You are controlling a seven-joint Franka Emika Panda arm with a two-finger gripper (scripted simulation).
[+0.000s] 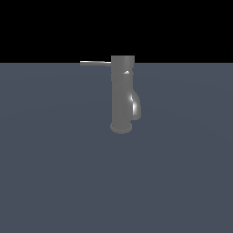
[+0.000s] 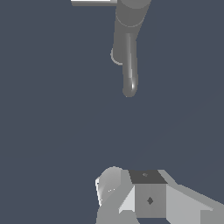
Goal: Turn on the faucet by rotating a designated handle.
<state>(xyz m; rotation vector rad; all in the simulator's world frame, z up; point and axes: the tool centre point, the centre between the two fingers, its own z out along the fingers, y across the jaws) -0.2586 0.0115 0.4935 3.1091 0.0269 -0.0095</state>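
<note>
The gripper shows only in the wrist view, as pale grey blocky parts at the edge of the picture; whether its jaws are spread or pressed together cannot be told from there, though nothing appears to sit between them. It is well apart from the faucet, with bare grey-blue floor between the two. In the exterior view the arm is not seen at all. There the faucet stands upright on the floor, its flared base down. The short curved spout bulges toward the exterior view's right. The handle projects level from the top cap toward the exterior view's left, untouched.
</note>
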